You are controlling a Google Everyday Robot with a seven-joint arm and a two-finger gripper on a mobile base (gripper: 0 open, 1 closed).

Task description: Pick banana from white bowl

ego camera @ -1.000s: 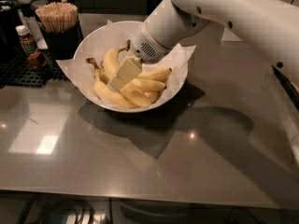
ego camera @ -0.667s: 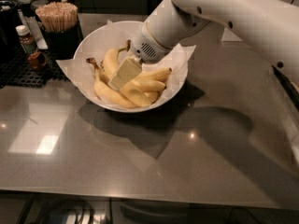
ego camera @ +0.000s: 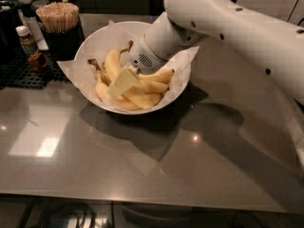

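Reaching down into the white bowl point(ego camera: 97, 38) on the table point(ego camera: 142, 170), the robot's claw point(ego camera: 122, 82) is pressing in among the yellow fruit, apparently angled to meet the banana point(ego camera: 112, 64) from above. That banana is lying curved along the bowl's left side, dark stem toward the far rim. Whether the claw is gripping it cannot be told. Against a second ago, the claw is sitting slightly lower in the pile, and the bowl is not visibly shifting.

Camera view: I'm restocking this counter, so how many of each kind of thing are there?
Bananas: 5 showing
White bowl: 1
Cup of wooden sticks: 1
Small bottle: 1
Gripper, down in the bowl among the bananas: 1
Total: 9
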